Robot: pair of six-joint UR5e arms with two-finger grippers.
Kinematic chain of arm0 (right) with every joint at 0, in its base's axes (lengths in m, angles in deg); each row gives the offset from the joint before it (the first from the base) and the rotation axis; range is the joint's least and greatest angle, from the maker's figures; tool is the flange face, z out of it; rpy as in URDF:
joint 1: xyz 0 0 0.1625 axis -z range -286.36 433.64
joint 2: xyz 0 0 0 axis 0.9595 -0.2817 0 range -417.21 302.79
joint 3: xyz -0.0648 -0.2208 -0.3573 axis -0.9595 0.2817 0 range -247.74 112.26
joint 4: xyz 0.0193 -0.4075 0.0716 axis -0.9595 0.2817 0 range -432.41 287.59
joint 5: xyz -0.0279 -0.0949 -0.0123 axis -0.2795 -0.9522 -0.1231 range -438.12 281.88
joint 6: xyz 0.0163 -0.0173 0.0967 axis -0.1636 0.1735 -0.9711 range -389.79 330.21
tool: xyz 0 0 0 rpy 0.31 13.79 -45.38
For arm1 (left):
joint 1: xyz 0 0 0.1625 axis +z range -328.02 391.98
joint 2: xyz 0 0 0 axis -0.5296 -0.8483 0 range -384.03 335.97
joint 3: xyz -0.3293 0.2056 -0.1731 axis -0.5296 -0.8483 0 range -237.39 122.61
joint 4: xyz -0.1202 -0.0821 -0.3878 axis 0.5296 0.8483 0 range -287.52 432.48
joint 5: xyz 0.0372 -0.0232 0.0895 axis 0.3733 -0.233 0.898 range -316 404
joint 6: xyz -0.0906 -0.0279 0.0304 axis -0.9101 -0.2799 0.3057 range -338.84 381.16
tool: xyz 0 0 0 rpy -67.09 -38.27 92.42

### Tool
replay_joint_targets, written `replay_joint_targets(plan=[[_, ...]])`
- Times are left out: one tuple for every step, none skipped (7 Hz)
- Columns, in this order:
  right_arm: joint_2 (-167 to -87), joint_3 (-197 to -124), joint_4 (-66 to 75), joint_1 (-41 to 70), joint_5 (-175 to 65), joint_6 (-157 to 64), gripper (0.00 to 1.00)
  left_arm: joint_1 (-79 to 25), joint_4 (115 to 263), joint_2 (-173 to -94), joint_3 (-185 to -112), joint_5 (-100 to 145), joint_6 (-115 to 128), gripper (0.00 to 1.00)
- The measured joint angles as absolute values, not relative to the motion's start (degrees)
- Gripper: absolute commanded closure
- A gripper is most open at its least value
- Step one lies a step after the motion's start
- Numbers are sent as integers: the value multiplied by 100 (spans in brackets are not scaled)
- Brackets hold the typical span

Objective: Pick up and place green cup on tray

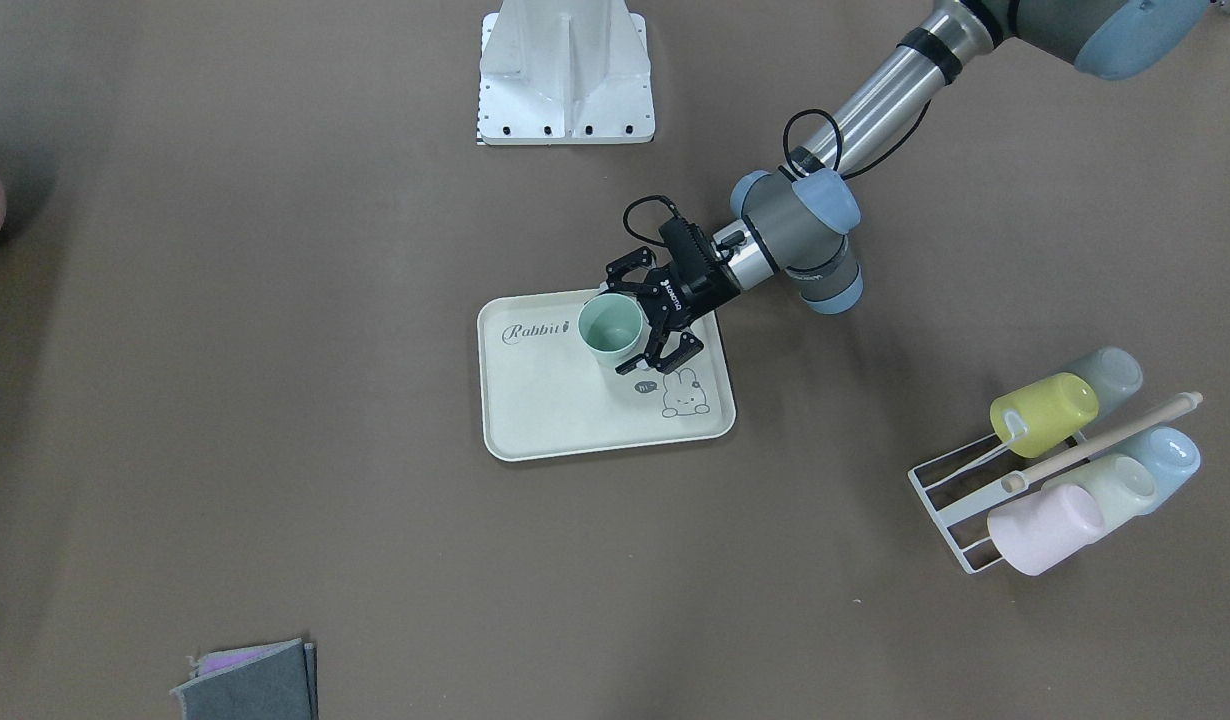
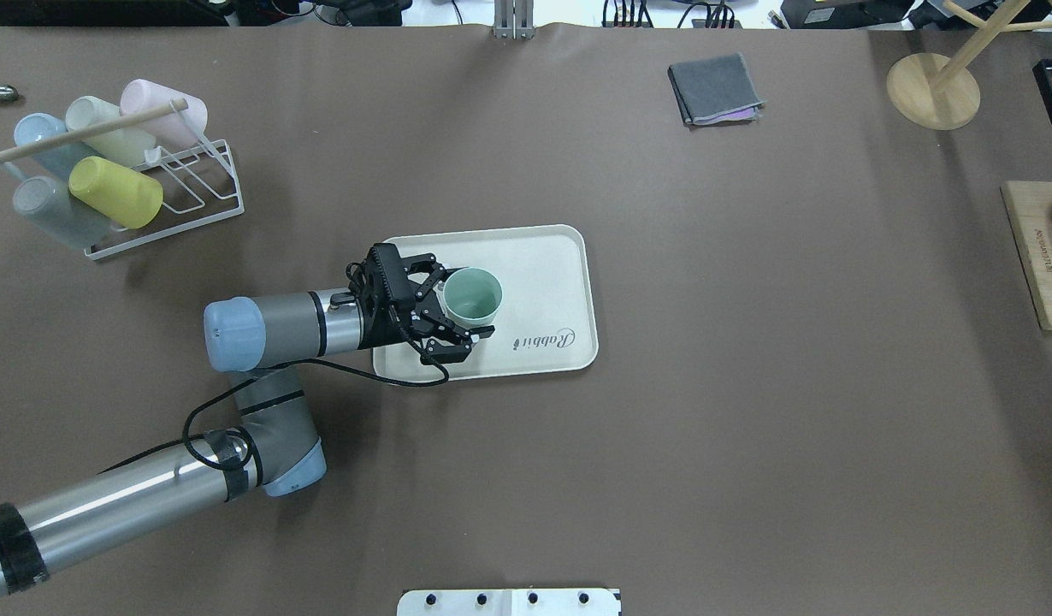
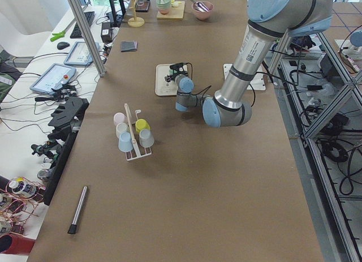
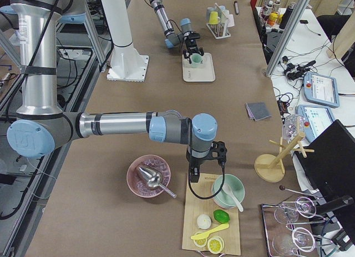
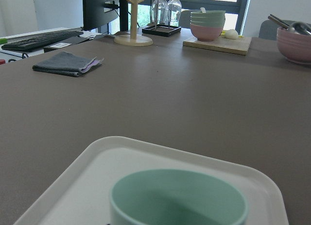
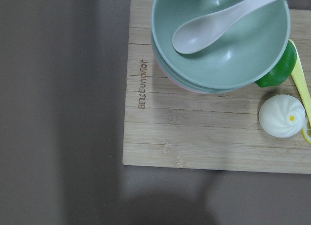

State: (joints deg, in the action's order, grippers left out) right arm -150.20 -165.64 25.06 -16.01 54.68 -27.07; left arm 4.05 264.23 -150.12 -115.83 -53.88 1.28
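I am looking at a big brown table (image 2: 748, 385). Past its far edge there is a keyboard (image 5: 41, 39) and a dark screen (image 5: 99, 8).

On the left side of the table stands a white wire rack (image 2: 203, 184). Cups lie in it on their sides: a yellow one (image 2: 115, 192), a pink one (image 2: 162, 107), a pale one, a blue one and a grey one. A wooden stick runs across the top of the rack.

The left arm comes in low from the left. The cream tray (image 2: 543, 257) lies in the middle of the table, with the word "Rabbit" on it. The green cup (image 2: 473, 297) stands upright on the tray, open end up, in the part nearest the arm. The left gripper (image 2: 465, 303) lies flat over the tray's edge. It has one finger on each side of the cup, right up against it. I cannot tell if the fingers are squeezing the cup or only sitting beside it.

Farther right, near the back, lies a folded grey cloth (image 2: 714, 88). Next comes a round wooden stand (image 2: 932, 90). At the right edge lies a wooden board (image 2: 1037, 257). The right gripper (image 4: 194, 174) hangs over that board, beside green bowls (image 6: 221, 40) with a white spoon (image 6: 218, 23). Its fingers are wide apart.
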Motion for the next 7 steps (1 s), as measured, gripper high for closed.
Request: replay_joint_targets(plan=[[-15020, -16564, 2506, -1601, 5468, -2707, 0, 373, 26485, -14914, -11636, -5392, 135, 1], [-15020, -16564, 2506, -1601, 5468, -2707, 0, 355, 26517, -14836, -11698, -5397, 138, 1], [-15020, -16562, 2506, -1601, 5468, -2707, 0, 344, 26529, -14793, -11758, -5399, 137, 1], [-15020, -16562, 2506, -1601, 5472, -2707, 0, 340, 26521, -14728, -11916, -5399, 111, 1], [-15020, -16570, 2506, -1601, 5486, -2705, 0, 345, 26446, -14615, -12225, -5400, 64, 1], [-15020, -16582, 2506, -1601, 5502, -2701, 0, 355, 26286, -14516, -12554, -5400, 32, 1], [-15020, -16587, 2506, -1601, 5511, -2699, 0, 353, 26092, -14476, -12802, -5400, -5, 1]])
